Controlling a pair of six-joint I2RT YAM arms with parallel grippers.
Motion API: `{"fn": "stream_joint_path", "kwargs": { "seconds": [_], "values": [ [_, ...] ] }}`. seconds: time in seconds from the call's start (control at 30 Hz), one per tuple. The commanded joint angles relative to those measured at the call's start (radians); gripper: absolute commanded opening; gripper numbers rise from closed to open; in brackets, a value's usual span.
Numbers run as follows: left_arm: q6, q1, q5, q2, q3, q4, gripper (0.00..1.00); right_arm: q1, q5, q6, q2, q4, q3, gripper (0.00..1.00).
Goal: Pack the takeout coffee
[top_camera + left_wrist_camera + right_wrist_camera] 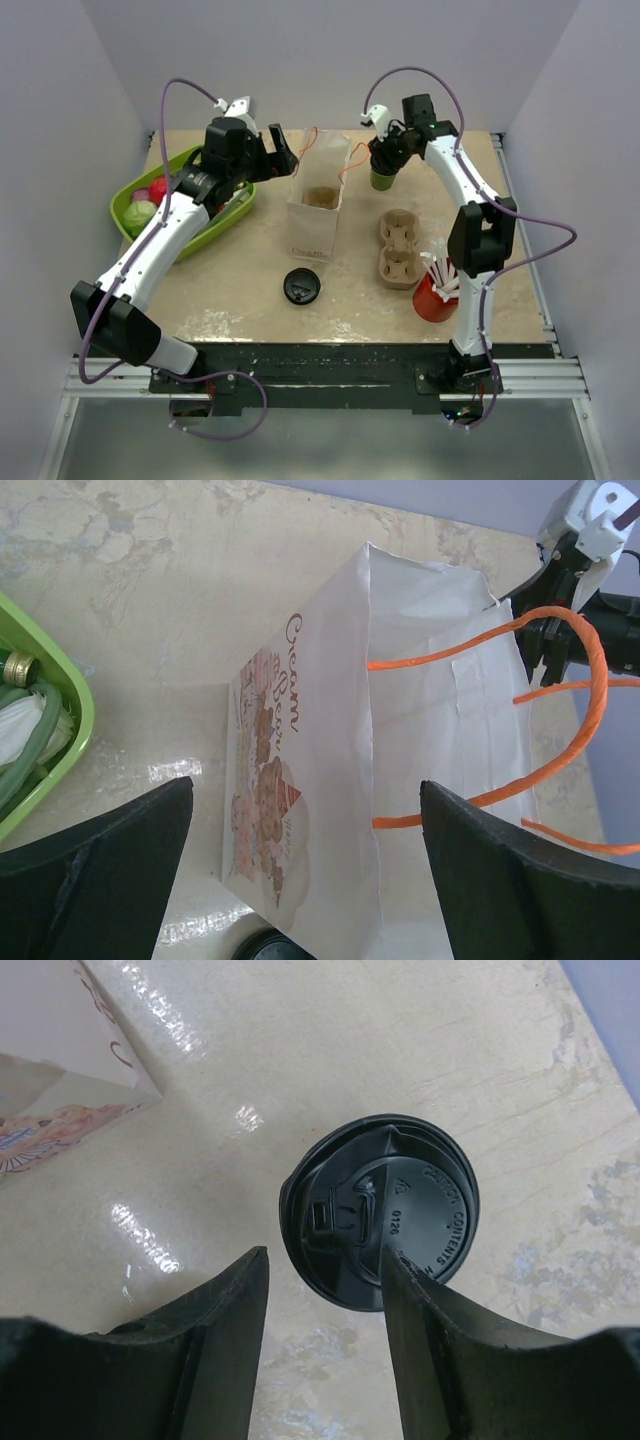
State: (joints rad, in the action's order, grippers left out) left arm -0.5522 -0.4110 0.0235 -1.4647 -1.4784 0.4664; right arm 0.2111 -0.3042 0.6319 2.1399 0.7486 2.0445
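Above the takeout coffee, two o'clock off the bag, right gripper half-narrowed; grip unclear. Left gripper gapes wide, empty.

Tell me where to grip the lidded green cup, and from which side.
Grip the green cup by its side wall just under the black lid, coming straight down from above. It stands upright and round, and the right gripper hangs above, one finger over the lid, the other beside it.
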Motion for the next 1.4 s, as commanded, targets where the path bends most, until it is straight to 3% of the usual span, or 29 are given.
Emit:
{"fn": "stream_joint_path", "kwargs": {
  "seconds": [0.0,0.17,0.43,0.73,0.83,1.23,1.37],
  "values": [
    [0.024,0.014,-0.016,-0.005,-0.005,-0.037,1.00,0.017,-0.023,0.043,0.029,0.023,0.055,0.50],
    [0.023,0.017,-0.014,-0.009,-0.003,-0.038,1.00,0.028,0.003,0.020,0.043,-0.008,0.059,0.46],
    [0.020,0.023,-0.010,-0.006,-0.005,-0.035,1.00,0.039,0.096,-0.005,0.045,-0.054,0.039,0.24],
    [0.018,0.024,-0.007,-0.003,-0.002,-0.034,1.00,0.039,0.142,-0.011,0.032,-0.077,0.008,0.17],
    [0.018,0.024,-0.008,-0.003,-0.003,-0.034,1.00,0.042,0.136,-0.012,0.019,-0.087,0.006,0.01],
    [0.014,0.028,-0.017,0.001,0.001,-0.055,1.00,0.045,0.122,-0.061,-0.158,-0.204,-0.101,0.00],
    [0.015,0.029,-0.059,-0.002,0.001,-0.068,1.00,0.047,0.135,-0.104,-0.283,-0.250,-0.161,0.00]
  ]
}}
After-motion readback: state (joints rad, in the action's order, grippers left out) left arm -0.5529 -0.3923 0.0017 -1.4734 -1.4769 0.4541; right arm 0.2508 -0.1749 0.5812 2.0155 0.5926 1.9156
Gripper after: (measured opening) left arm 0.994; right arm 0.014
